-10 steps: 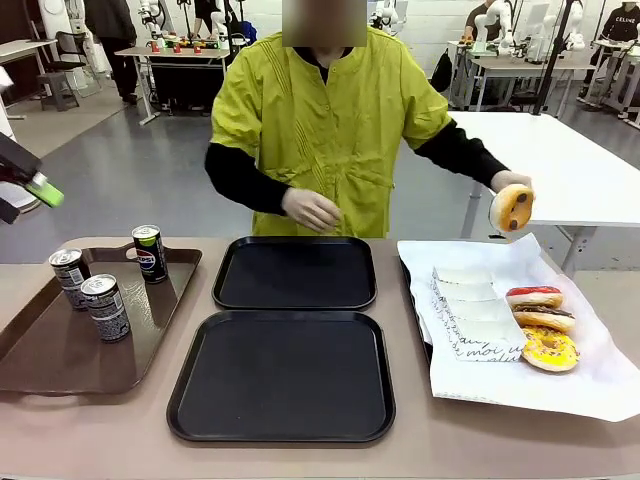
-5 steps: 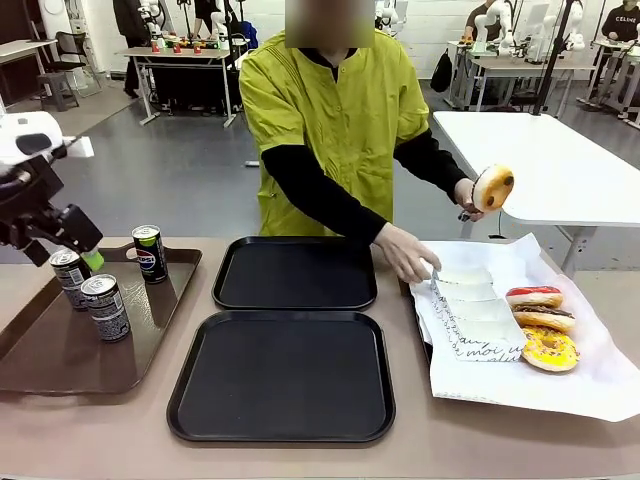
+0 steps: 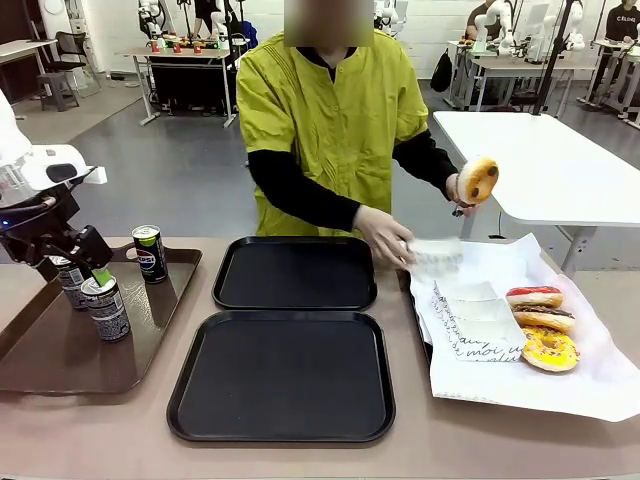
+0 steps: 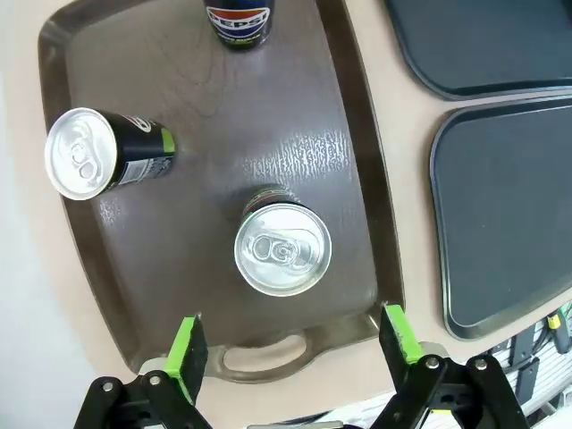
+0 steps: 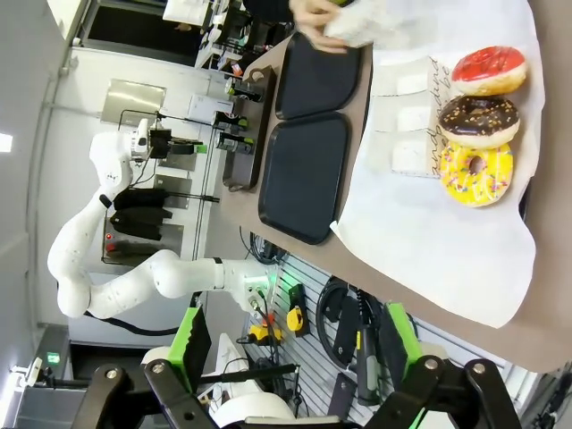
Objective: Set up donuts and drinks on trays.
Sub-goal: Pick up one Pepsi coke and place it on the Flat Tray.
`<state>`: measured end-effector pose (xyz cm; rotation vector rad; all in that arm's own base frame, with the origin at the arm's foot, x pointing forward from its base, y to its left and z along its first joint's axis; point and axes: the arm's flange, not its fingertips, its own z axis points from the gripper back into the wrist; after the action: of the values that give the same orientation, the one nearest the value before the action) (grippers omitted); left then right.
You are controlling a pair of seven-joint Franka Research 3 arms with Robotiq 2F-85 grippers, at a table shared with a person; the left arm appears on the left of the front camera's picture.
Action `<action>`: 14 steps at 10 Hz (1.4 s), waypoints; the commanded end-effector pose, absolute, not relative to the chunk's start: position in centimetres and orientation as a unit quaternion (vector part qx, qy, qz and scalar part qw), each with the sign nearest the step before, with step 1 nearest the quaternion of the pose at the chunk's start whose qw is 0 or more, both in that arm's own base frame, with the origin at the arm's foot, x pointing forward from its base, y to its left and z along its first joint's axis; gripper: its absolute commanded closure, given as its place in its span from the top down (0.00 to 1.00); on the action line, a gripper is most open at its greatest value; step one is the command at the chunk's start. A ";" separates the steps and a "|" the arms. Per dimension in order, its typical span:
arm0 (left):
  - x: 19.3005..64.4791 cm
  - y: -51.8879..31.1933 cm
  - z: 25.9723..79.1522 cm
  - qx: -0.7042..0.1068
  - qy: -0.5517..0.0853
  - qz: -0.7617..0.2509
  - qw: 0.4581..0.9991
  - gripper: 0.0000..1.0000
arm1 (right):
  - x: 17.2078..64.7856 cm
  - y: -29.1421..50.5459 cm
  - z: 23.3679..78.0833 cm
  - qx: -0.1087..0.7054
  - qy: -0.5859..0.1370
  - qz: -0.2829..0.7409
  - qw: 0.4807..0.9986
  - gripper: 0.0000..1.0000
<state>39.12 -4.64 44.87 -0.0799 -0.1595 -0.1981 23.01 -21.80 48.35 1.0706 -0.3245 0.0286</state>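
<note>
Spread wide and empty, the left tool (image 4: 292, 338) is hovering above the nearest drink can (image 4: 282, 248), standing on the brown tray (image 4: 223, 116); it should be centring, then descending straight before clenching.

The left arm (image 3: 45, 165) is glossy white, and the left gripper (image 4: 292, 338) is black with green pads (image 4: 188, 347). The person (image 3: 335, 150) wears a lime-green tunic (image 3: 300, 100) over black long sleeves (image 3: 300, 195).

Robotics lab: a white robot arm (image 5: 170, 275) stands mounted beside the desk (image 3: 480, 440), with tools (image 5: 295, 319) hung on a slatted panel (image 5: 308, 375) nearby. Behind, white desks (image 3: 560, 170) stand in rows across an open hall with a bare grey floor (image 3: 150, 170).
</note>
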 end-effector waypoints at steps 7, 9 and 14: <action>40.2 -6.1 45.5 -0.019 -0.088 -0.071 0.993 1.00 | 23.0 -21.6 48.4 0.510 -0.158 0.015 0.845 1.00; 40.9 -6.6 44.3 0.001 -0.083 -0.017 0.996 1.00 | 23.0 -21.6 48.4 0.510 -0.158 0.015 0.845 1.00; 43.2 -6.6 41.6 0.021 -0.087 0.010 0.996 1.00 | 23.0 -21.6 48.4 0.510 -0.158 0.015 0.845 1.00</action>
<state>42.32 -6.68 41.86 0.0280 -0.1681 0.0087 23.01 -21.79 48.36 1.0705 -0.3245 0.0288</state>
